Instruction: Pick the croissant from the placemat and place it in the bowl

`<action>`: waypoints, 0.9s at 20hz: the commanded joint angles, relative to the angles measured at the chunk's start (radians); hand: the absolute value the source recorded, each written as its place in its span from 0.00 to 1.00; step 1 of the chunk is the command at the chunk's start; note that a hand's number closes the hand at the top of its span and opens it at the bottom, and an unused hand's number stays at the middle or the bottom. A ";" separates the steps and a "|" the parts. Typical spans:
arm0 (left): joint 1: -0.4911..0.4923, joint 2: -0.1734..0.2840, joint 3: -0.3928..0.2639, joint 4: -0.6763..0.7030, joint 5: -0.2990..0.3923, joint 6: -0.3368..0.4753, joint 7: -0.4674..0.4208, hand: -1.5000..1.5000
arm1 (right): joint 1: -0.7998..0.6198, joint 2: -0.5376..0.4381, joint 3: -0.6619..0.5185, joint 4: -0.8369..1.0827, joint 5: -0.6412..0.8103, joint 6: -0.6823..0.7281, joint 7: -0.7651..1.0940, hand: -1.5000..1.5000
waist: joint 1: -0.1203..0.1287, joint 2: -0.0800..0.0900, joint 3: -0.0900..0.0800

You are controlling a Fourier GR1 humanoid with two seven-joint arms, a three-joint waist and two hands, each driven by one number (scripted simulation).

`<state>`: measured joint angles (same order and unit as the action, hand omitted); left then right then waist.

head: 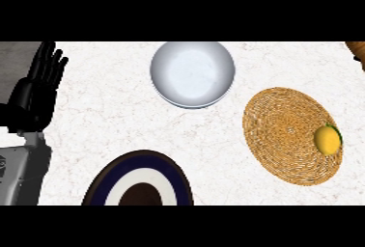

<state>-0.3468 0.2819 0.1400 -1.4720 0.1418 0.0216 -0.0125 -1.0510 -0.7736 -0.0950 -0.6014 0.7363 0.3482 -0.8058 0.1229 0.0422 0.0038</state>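
A round woven placemat [281, 130] lies on the right side of the white counter. Near its right edge sits a small yellow rounded item [327, 140] with a dark green rim; it looks more like a lemon than a croissant. A pale grey bowl [192, 72] stands at the back middle, with nothing in it. My left hand [35, 91] rests at the far left edge, open with fingers pointing up, far from both the bowl and the placemat. My right hand does not show.
A dark blue and white plate [118, 178] with a brown centre lies at the front, cut off by the lower edge. A brown object [357, 52] pokes in at the back right corner. My grey left forearm [25, 173] fills the lower left.
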 commanded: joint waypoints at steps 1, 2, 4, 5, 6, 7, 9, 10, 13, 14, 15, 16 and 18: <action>0.019 0.012 0.023 0.014 0.013 -0.016 -0.027 0.50 | -0.111 0.010 -0.035 0.098 -0.072 0.147 -0.121 1.00 | -0.013 -0.009 -0.002; -0.003 0.026 0.021 0.029 0.003 -0.018 -0.014 0.50 | -0.141 0.028 -0.028 0.115 -0.080 0.179 -0.107 1.00 | -0.015 -0.007 -0.003; 0.015 0.005 0.013 0.012 -0.002 0.000 -0.018 0.50 | -0.184 0.039 -0.030 0.153 -0.101 0.221 -0.085 1.00 | -0.013 -0.011 -0.003; -0.040 -0.003 0.008 0.029 -0.003 0.015 0.006 0.50 | -0.219 0.053 -0.022 0.158 -0.106 0.239 -0.079 1.00 | -0.027 -0.009 -0.003; -0.014 -0.003 0.016 0.046 -0.014 0.021 -0.021 0.50 | -0.237 0.071 -0.014 0.171 -0.108 0.244 -0.067 1.00 | -0.027 -0.009 -0.004; 0.008 0.015 0.012 0.006 -0.005 0.001 0.007 0.50 | -0.246 0.093 -0.001 0.184 -0.103 0.242 -0.051 1.00 | -0.019 -0.016 -0.003; -0.009 0.005 0.010 0.040 -0.014 0.009 -0.003 0.50 | -0.310 0.131 0.005 0.204 -0.115 0.264 -0.004 1.00 | -0.032 -0.014 -0.004; 0.011 0.013 0.012 -0.007 0.000 0.001 0.021 0.50 | -0.309 0.122 0.008 0.219 -0.122 0.296 -0.006 1.00 | -0.036 -0.022 -0.003; 0.029 0.012 0.020 -0.005 -0.013 0.015 0.000 0.50 | -0.391 0.190 0.035 0.233 -0.118 0.302 0.071 1.00 | -0.044 -0.024 -0.004; 0.000 0.017 0.028 0.006 -0.002 0.010 0.009 0.50 | -0.386 0.211 0.047 0.244 -0.109 0.280 0.064 1.00 | -0.050 -0.021 -0.004; 0.037 0.015 0.029 0.012 -0.008 0.003 -0.023 0.50 | -0.393 0.261 0.065 0.234 -0.106 0.279 0.083 1.00 | -0.054 -0.025 -0.005; 0.038 0.006 0.015 0.009 -0.008 -0.003 -0.024 0.50 | -0.439 0.290 0.069 0.242 -0.103 0.262 0.119 1.00 | -0.041 -0.021 -0.005; 0.040 0.018 0.036 -0.012 -0.002 0.016 0.016 0.50 | -0.409 0.303 0.098 0.247 -0.085 0.263 0.085 1.00 | -0.062 -0.028 -0.004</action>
<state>-0.3249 0.2972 0.1686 -1.4606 0.1396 0.0267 -0.0150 -1.4361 -0.5298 -0.0319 -0.3757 0.6331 0.5231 -0.6535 0.0735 0.0194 -0.0008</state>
